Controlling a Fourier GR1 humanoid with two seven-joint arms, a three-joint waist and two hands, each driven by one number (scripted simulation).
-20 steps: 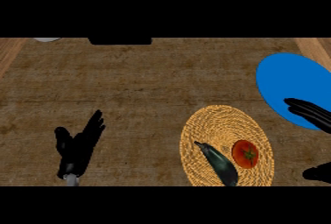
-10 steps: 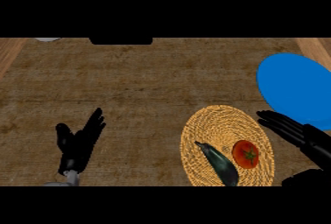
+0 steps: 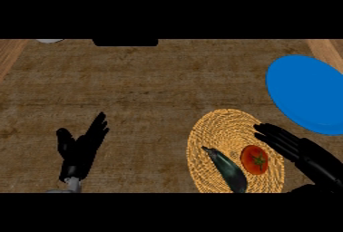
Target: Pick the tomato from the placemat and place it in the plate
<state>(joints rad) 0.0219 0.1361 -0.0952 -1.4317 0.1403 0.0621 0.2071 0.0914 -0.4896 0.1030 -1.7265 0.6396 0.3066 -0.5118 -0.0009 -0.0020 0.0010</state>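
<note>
Both steps remain: the tomato [image 3: 254, 159] lies ungrasped on the placemat [image 3: 221, 128], the right hand [image 3: 303, 152], fingers straight and apart, just beside it; the plate [image 3: 308, 90] waits far right.

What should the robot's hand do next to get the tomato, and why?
Probably slide the right hand a little left, onto the tomato, then curl its fingers round it. The hand is open, just beside the tomato and not holding it, and the tomato lies on the placemat, not in the blue plate.
</note>
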